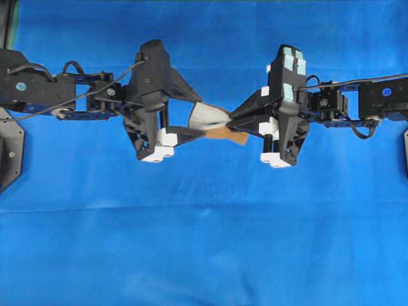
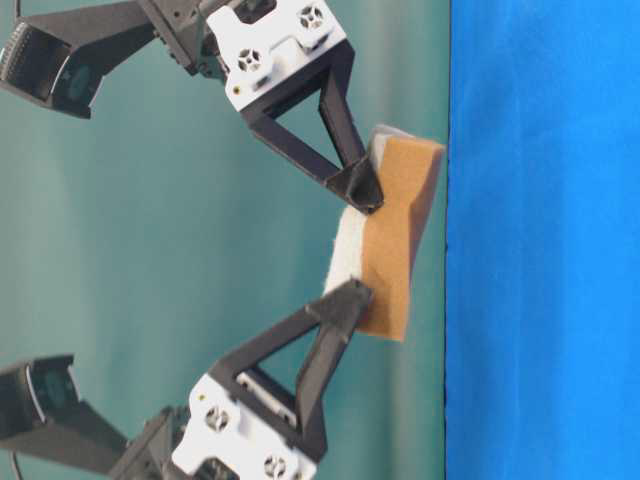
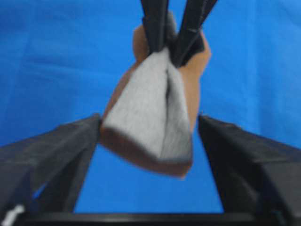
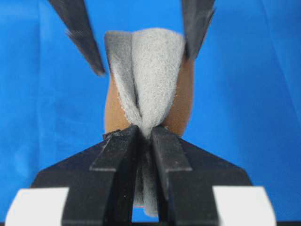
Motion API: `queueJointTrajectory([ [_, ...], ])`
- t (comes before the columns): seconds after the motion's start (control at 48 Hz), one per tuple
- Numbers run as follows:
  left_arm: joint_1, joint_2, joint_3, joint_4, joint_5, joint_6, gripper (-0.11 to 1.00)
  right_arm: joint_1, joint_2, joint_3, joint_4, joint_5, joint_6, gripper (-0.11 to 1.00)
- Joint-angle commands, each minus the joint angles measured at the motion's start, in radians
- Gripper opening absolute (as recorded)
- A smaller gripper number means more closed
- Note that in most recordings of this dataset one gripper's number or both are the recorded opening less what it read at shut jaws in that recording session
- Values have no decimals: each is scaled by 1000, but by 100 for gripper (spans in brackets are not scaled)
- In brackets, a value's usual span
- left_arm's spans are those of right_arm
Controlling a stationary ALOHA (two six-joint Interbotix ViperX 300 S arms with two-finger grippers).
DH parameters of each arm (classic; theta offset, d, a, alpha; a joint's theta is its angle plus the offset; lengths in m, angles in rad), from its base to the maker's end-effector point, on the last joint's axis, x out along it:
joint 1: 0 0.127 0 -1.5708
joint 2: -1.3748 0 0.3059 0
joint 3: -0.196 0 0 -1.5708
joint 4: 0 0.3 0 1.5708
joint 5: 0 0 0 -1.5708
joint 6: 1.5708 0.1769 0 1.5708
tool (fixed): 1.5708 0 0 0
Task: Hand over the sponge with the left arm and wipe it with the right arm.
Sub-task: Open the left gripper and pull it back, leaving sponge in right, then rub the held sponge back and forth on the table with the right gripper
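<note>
- The sponge (image 1: 213,125) hangs in mid-frame of the overhead view, above the blue cloth (image 1: 204,242), between the two arms and clear of the surface.
- The right gripper (image 4: 145,136) is clamped hard on one end of the sponge; in its own wrist view the fingers (image 4: 117,155) pinch the grey face so tightly that it folds into a crease, with orange-brown showing either side.
- The left gripper (image 3: 150,127) stands wide apart around the other end. In the left wrist view one finger (image 3: 61,150) sits at the sponge's lower left edge and may just brush it, though blur makes contact hard to judge; the other stands off with blue showing between.
- So the sponge is carried by the right arm (image 1: 287,95), marked by teal patches on its wrist, at the right of the overhead frame; the left arm (image 1: 150,89) reaches in from the left.
- In the table-level view the sponge (image 2: 395,240) lies close beside the edge of the blue band on the right, orange-brown face toward the camera, one fingertip at its upper end and one at its lower.
- Open room: the whole lower half of the overhead frame is bare blue cloth, and a broad strip runs along the top above the arms.
- The arms' bases and dark mounts sit at the far left and right frame edges.
</note>
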Motion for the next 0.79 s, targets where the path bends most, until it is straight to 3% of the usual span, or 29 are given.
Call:
queueJointTrajectory([
  [0.0, -2, -57, 14, 5, -25, 20, 88, 3, -29, -8, -3, -2, -2, 15],
  [0.334, -3, -250, 187, 2, -219, 52, 87, 6, -38, 3, -3, 0, -2, 15],
  [0.771, -2, -311, 235, -2, -235, 51, 87, 44, -5, -15, -2, 14, 6, 15],
])
